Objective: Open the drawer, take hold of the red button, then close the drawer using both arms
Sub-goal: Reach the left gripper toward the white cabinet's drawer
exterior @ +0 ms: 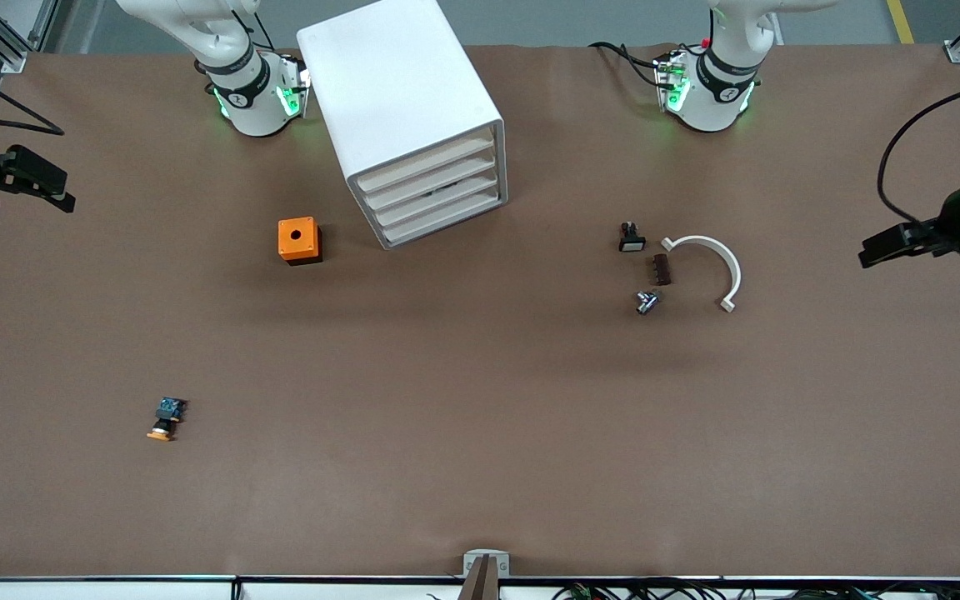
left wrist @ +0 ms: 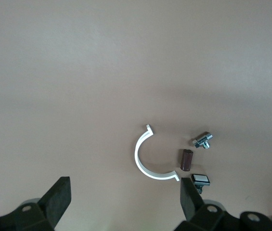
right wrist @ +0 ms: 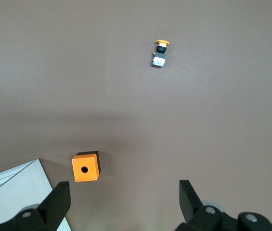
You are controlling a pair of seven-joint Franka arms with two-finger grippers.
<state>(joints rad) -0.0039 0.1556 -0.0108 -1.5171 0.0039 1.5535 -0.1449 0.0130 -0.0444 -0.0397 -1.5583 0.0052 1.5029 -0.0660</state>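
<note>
- The cabinet [exterior: 413, 117] stands between the two arm bases, its four drawers [exterior: 434, 196] all shut and facing the front camera at a slant.
- No red-capped button shows anywhere on the table; it is judged to lie inside one of the shut drawers, though which one cannot be told.
- The orange-capped button [exterior: 167, 418] near the right arm's end of the table, well nearer the camera than the cabinet, is not the target.
- The orange box [exterior: 299, 240] sits just beside the cabinet's front corner, toward the right arm's end.
- The white clip [exterior: 717, 267], a brown block [exterior: 660, 269], a metal fitting [exterior: 647, 302] and a small white-faced switch [exterior: 631, 238] lie grouped toward the left arm's end.
- The left gripper [exterior: 892, 243] hangs over the table edge at its own end, jaws spread wide and empty, moving.
- The right gripper [exterior: 26, 179] hangs over its end of the table, jaws equally wide apart, holding nothing.
- The drawer fronts look thin and smooth, with only a narrow lip to hook, and the light cabinet may slide when pulled, so one arm should brace it.
- The button should be small, light and rigid; its round cap could roll or slip, so pinching across the squarer black body seems safest.
</note>
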